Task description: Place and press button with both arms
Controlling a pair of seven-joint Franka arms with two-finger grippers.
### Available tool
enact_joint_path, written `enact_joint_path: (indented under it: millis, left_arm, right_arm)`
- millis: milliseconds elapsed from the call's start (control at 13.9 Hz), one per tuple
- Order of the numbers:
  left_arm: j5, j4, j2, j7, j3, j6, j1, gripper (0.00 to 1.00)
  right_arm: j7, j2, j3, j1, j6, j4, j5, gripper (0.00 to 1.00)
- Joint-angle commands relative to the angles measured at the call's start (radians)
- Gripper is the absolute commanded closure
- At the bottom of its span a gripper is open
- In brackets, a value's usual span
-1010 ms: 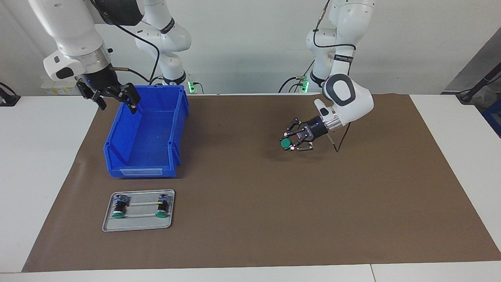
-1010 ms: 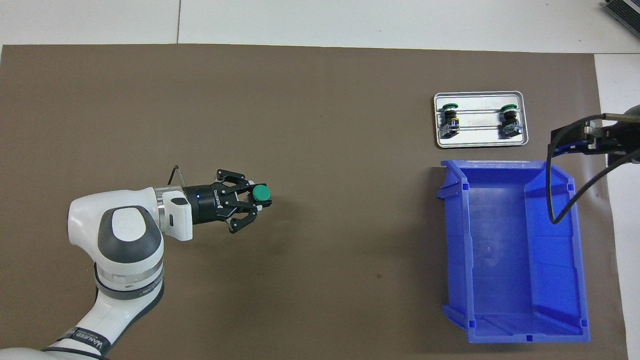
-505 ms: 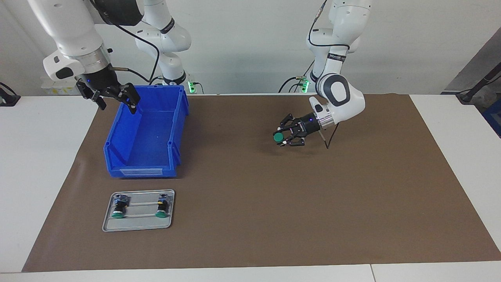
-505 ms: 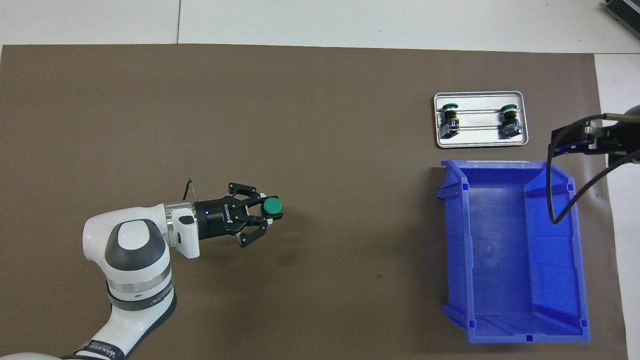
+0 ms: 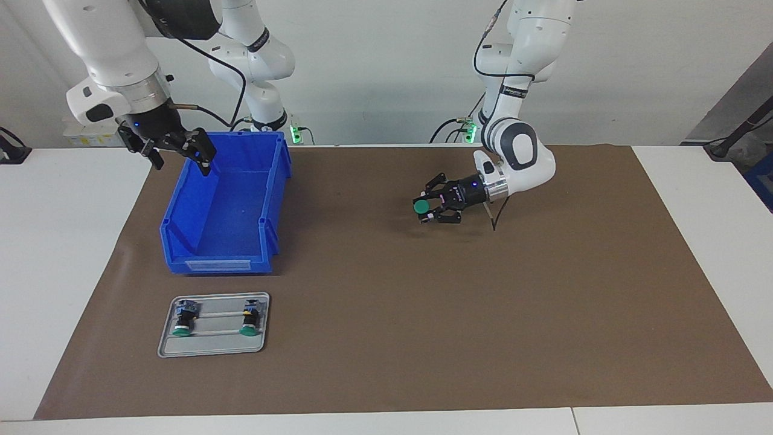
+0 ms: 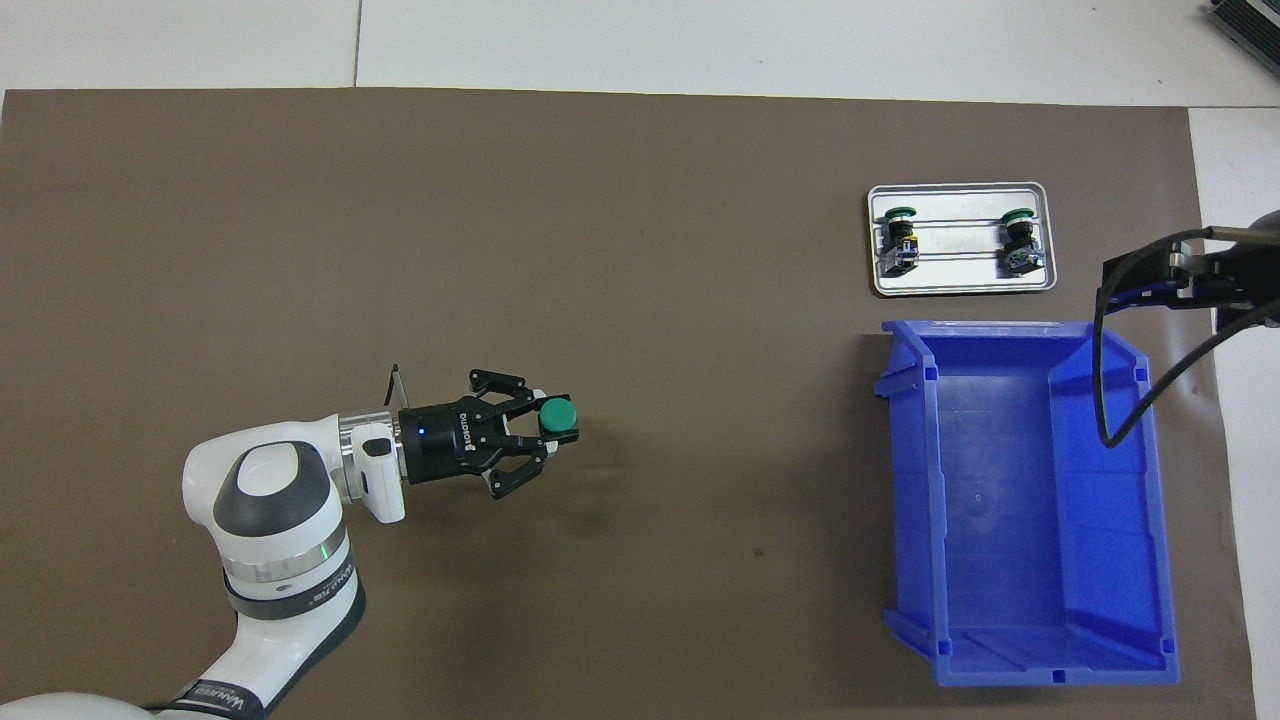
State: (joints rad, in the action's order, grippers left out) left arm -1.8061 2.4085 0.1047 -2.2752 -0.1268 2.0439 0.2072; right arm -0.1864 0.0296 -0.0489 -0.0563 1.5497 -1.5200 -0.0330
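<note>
Left pincer (image 5: 427, 208) hangs over the brown mat (image 5: 423, 302), above its open middle stretch, lying nearly level and pointing toward the right arm's end of the surface. It is clamped on a button (image 5: 421, 206): the round green cap faces outward past the fingertips, the dark body sits between the fingers, clear of the mat. From overhead the same button (image 6: 556, 415) shows at the tip of the left pincer (image 6: 540, 430), cap turned up and outward. A thin cable trails from the left wrist.

Right pincer (image 5: 178, 151) is up in the air over the rim of the blue bin (image 5: 241, 241), at the corner farthest from the robots on the right arm's end. Its fingers are spread wide with nothing between them. In the overhead view only part of the right pincer (image 6: 1160, 280) shows at the picture's edge, with a black cable looping down over the bin (image 6: 1120, 640).

The bin stands open and bare inside, toward the right arm's end of the mat.

Just beside the bin, farther from the robots, lies a small metal tray (image 5: 211, 345). Two more buttons (image 5: 182, 322) rest in it on their sides, set apart from each other, green caps pointing away from the robots. The white surface (image 5: 60, 272) shows around the mat.
</note>
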Motion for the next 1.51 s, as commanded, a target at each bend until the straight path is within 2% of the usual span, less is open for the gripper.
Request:
enact_joint_path:
  millis: [0,361,649,1298,1442]
  left_arm:
    - [-0.059,0.017,0.032,-0.093,0.012,-0.08,-0.008,0.83]
    - [-0.072,0.052,0.036,-0.162,0.012,-0.134,-0.006,0.82]
    - [-0.07,0.086,0.049,-0.262,0.012,-0.123,-0.005,0.8]
    - [-0.07,0.164,0.039,-0.348,0.012,-0.142,0.0,0.77]
    - [-0.07,0.173,0.036,-0.357,0.012,-0.146,0.003,0.74]
  right_arm:
    - [-0.001,-0.02,0.004,0.012,0.007,-0.025,0.012,0.0]
    - [-0.001,-0.02,0.004,0.012,0.007,-0.025,0.012,0.0]
    - [-0.001,-0.02,0.004,0.012,0.007,-0.025,0.012,0.0]
    - [-0.001,-0.02,0.004,0.012,0.007,-0.026,0.012,0.0]
    - [-0.001,-0.02,0.004,0.013,0.007,-0.026,0.012,0.0]
